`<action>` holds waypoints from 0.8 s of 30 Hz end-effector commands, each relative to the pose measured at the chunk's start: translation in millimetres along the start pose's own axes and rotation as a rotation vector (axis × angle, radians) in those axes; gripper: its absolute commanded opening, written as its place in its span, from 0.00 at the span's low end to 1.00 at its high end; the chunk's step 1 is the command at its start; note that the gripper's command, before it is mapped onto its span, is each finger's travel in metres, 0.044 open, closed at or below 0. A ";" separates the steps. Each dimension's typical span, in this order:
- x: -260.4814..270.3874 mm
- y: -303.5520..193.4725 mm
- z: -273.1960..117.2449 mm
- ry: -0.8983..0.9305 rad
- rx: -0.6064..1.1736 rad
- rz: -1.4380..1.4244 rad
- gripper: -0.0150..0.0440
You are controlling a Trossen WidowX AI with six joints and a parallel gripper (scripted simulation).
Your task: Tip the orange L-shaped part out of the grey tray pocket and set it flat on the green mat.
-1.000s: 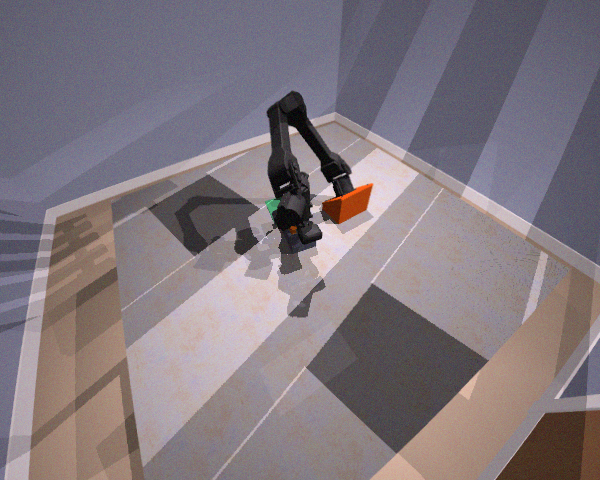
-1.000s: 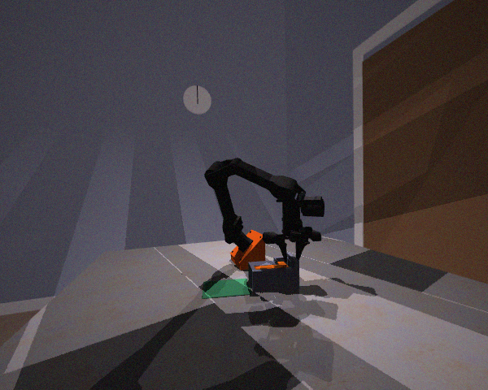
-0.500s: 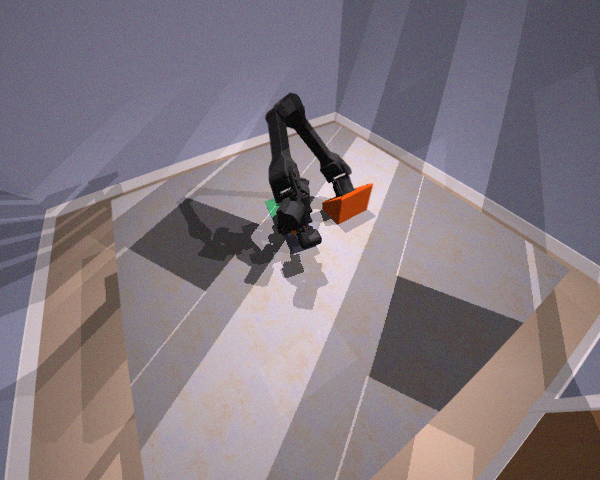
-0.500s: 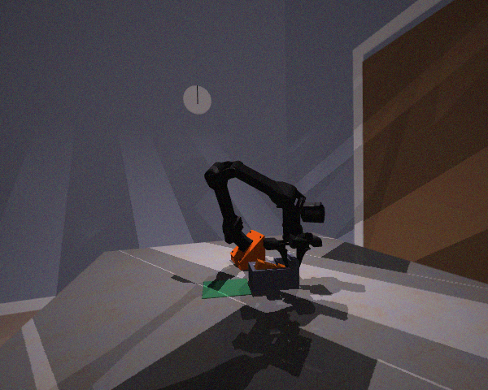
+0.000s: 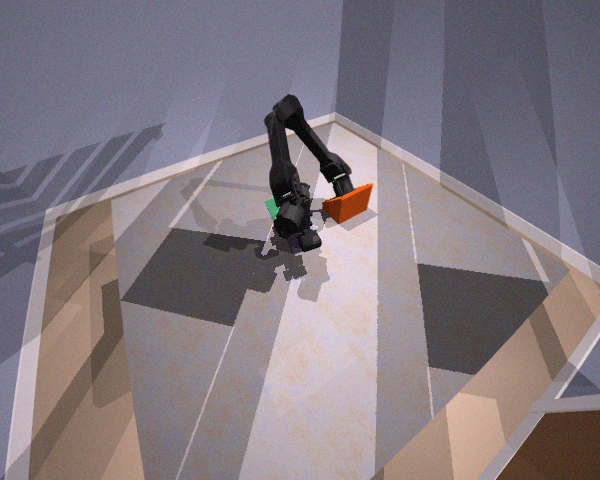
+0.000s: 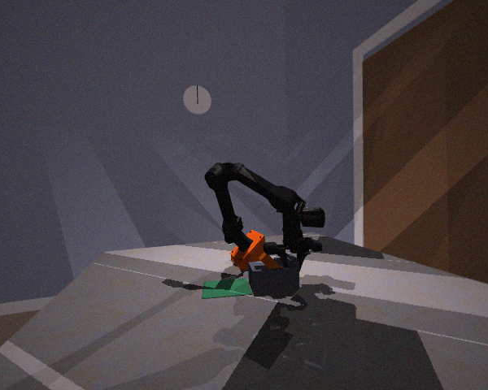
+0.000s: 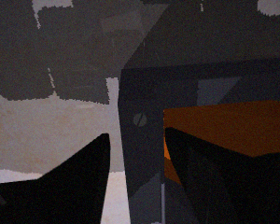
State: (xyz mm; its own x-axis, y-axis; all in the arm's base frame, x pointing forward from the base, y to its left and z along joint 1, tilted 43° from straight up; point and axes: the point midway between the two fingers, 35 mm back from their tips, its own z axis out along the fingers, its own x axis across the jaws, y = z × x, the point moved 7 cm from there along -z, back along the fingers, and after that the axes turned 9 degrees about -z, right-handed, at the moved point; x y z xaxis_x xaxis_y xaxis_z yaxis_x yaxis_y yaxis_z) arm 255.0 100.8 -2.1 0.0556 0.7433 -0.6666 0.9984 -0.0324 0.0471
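Note:
The orange L-shaped part [image 6: 272, 261] [image 7: 215, 126] is tilted in the grey tray [image 6: 273, 283] [image 7: 142, 154]. In the exterior view its left end stands above the rim and its right end is down inside the tray. My gripper [image 6: 294, 265] [image 7: 137, 136] is partly open with nothing between its fingers but the tray's end wall. One finger is outside that wall, the other inside, at the part's low end; its contact is hidden. The green mat [image 5: 271, 207] [image 6: 216, 292] lies beside the tray. In the top view the arm hides the tray and part.
The arm stands on an orange wedge-shaped base [image 5: 352, 204] [image 6: 252, 247] behind the tray. The arm's links arch above the mat and tray. Dark shadows fall across the table. A round clock [image 6: 197, 99] hangs on the wall.

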 end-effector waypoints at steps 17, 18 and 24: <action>2.3 0.1 -2.2 -0.002 0.000 -0.002 0.56; 3.6 0.2 -3.7 -0.003 0.000 -0.003 0.56; 10.9 0.7 -11.9 -0.009 0.001 -0.006 0.56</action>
State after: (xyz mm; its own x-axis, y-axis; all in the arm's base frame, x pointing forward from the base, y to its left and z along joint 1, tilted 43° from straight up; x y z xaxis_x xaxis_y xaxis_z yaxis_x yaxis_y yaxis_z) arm 255.5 112.6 -0.6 0.0474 0.7362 -0.6751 0.9988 -0.0245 0.0435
